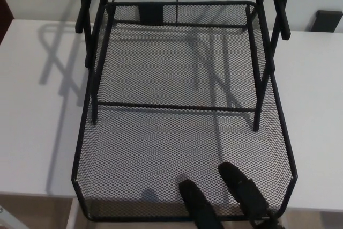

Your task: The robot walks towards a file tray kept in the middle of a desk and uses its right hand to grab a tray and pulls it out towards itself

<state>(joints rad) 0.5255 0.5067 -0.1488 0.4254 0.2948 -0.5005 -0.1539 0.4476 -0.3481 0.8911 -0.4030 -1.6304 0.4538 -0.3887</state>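
The black mesh tray (161, 143) lies low in the black file rack (94, 41) on the white desk (37, 105). It is drawn far out toward me, and its front rim (134, 219) juts past the desk's near edge. My right hand (225, 203) enters from the bottom of the head view. Two of its black fingers (244, 189) reach over the front rim and rest on the mesh floor. Its thumb and palm are cut off by the picture's edge. My left hand does not show.
The rack's slanted posts (270, 36) stand on both sides, with a crossbar (171, 105) over the tray. A black block (328, 20) sits at the desk's back right, another (149, 13) behind the tray. The floor (32, 213) shows below the desk edge.
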